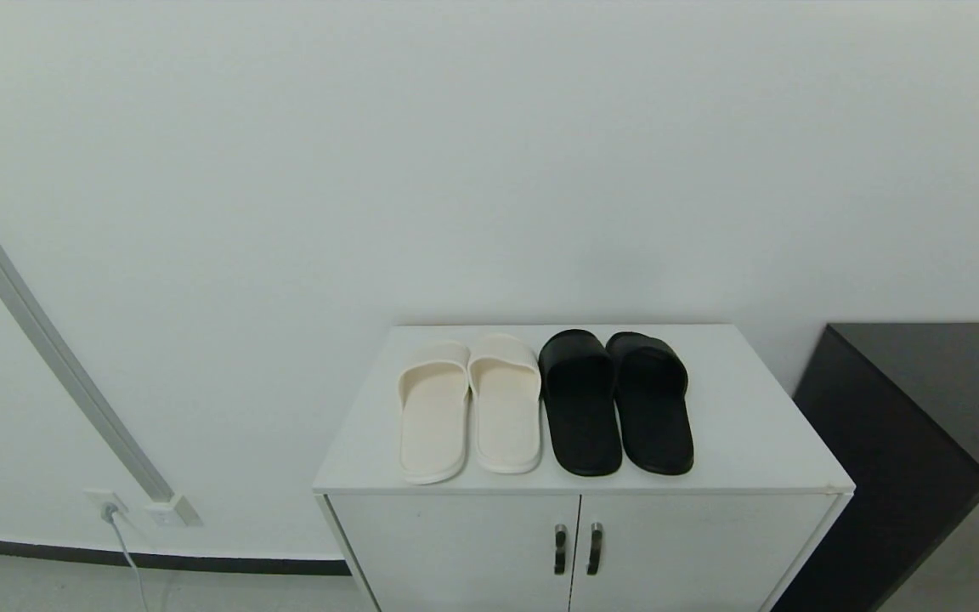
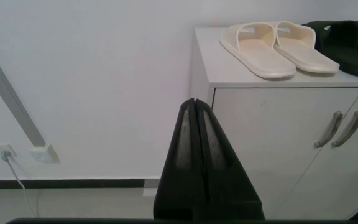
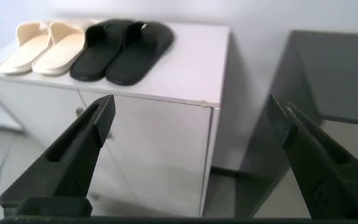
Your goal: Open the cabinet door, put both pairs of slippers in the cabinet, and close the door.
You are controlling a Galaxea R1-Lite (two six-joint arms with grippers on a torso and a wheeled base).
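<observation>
A white cabinet (image 1: 761, 433) stands against the wall with both doors closed and two dark handles (image 1: 577, 548) at the middle seam. On its top lie a cream pair of slippers (image 1: 468, 408) and, to their right, a black pair of slippers (image 1: 617, 399). My left gripper (image 2: 196, 106) is shut with nothing in it, low and off the cabinet's (image 2: 272, 130) left front corner, with the cream slippers (image 2: 278, 46) beyond. My right gripper (image 3: 191, 115) stands wide open, held back from the cabinet's (image 3: 160, 137) right front corner, higher than the black slippers (image 3: 120, 46).
A dark grey table (image 1: 923, 416) stands close to the cabinet's right side. A slanted grey conduit (image 1: 39, 331) runs down the wall at the left to a socket with a white cable (image 1: 128, 552). Bare floor lies left of the cabinet.
</observation>
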